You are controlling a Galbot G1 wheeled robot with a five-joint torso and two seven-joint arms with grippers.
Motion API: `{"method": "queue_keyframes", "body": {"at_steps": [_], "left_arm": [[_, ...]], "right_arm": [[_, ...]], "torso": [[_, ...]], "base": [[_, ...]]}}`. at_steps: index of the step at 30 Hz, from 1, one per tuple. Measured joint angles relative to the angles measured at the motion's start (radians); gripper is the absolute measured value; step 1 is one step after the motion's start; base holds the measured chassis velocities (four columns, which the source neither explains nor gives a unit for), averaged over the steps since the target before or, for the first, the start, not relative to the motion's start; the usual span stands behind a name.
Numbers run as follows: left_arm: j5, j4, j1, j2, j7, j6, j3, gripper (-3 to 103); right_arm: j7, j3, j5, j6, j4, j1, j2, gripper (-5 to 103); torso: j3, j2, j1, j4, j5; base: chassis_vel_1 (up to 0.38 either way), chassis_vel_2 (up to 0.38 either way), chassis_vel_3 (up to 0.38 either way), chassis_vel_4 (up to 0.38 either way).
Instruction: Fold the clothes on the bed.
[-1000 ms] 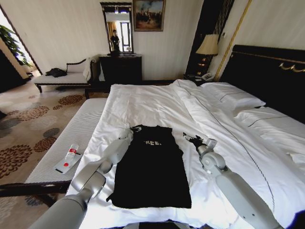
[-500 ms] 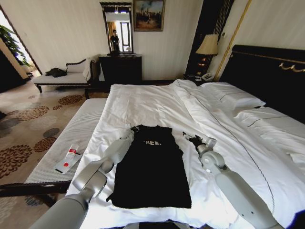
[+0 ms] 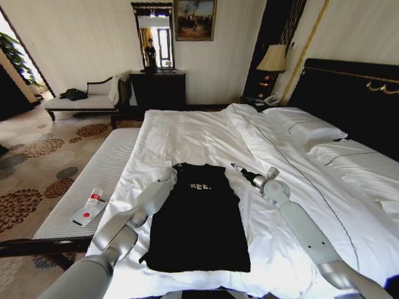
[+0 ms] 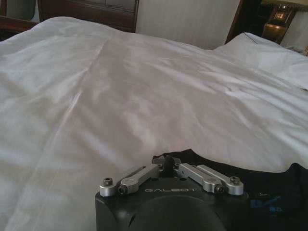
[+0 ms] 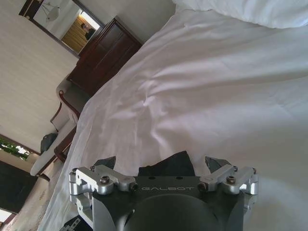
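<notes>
From the head camera, the black T-shirt [image 3: 199, 218] lies flat on the white duvet [image 3: 206, 134] of the bed [image 3: 349, 93], collar pointing toward 12 o'clock, hem nearest the robot, its sides tucked in so it makes a long rectangle. Small white lettering crosses the chest. The left tool [image 3: 172, 175] sits at the shirt's upper corner at about 10 o'clock, right on the shoulder edge, with the arm running back toward 7 o'clock. The right tool [image 3: 239, 169] is at about 2 o'clock from the shirt's middle, just beside the opposite shoulder, its arm stretching back toward 5 o'clock. Off at 9 o'clock a pale cushioned bench [image 3: 93, 187] runs along the bed's side with a small white packet [image 3: 90, 207] lying on it.

From the left wrist, the left tool [image 4: 169, 162] has its tips drawn together, clenched on a fold of the T-shirt [image 4: 269, 190] at its edge; black cloth spreads beside it, and the duvet [image 4: 144, 86] rolls away beyond.

From the right wrist, the right tool [image 5: 163, 166] stands released, its dark fingertips [image 5: 107, 162] set wide apart, and a corner of the T-shirt [image 5: 169, 166] shows in the gap between them, against the duvet [image 5: 216, 86]. A dark wooden dresser [image 5: 103, 55] stands against the far wall.
</notes>
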Motion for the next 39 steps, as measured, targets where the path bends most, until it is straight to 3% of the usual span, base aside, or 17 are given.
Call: {"method": "queue_keyframes", "body": {"at_steps": [7, 16, 29, 35, 38, 39], "left_arm": [[-0.010, -0.013, 0.002, 0.003, -0.009, -0.006, 0.008, 0], [-0.025, -0.057, 0.021, 0.021, -0.028, -0.009, 0.012, 0], [-0.044, -0.085, 0.024, 0.052, -0.022, -0.014, 0.022, 0], [-0.045, -0.083, 0.025, 0.049, -0.019, -0.015, 0.022, 0], [-0.045, -0.081, 0.027, 0.043, -0.017, -0.016, 0.021, 0], [-0.045, -0.081, 0.027, 0.043, -0.017, -0.016, 0.021, 0]], "right_arm": [[-0.055, -0.051, -0.021, -0.029, -0.126, 0.078, 0.030, 100], [-0.139, -0.141, -0.148, -0.022, -0.401, 0.200, 0.132, 100], [-0.159, -0.136, -0.202, -0.003, -0.506, 0.241, 0.234, 101], [-0.156, -0.135, -0.204, 0.010, -0.509, 0.245, 0.233, 86], [-0.153, -0.135, -0.205, 0.014, -0.508, 0.246, 0.222, 70], [-0.153, -0.135, -0.205, 0.014, -0.508, 0.246, 0.222, 70]], "torso": [[0.000, 0.000, 0.000, 0.0002, -0.0001], [0.000, 0.000, 0.000, 0.0003, -0.0002], [0.000, 0.000, 0.000, 0.0003, -0.0002], [0.000, 0.000, 0.000, 0.0002, 0.0000], [0.000, 0.000, 0.000, -0.0002, -0.0001], [0.000, 0.000, 0.000, -0.0002, -0.0001]], "base": [[0.000, 0.000, 0.000, 0.000], [0.000, 0.000, 0.000, 0.000], [0.000, 0.000, 0.000, 0.000], [0.000, 0.000, 0.000, 0.000], [0.000, 0.000, 0.000, 0.000], [0.000, 0.000, 0.000, 0.000]]}}
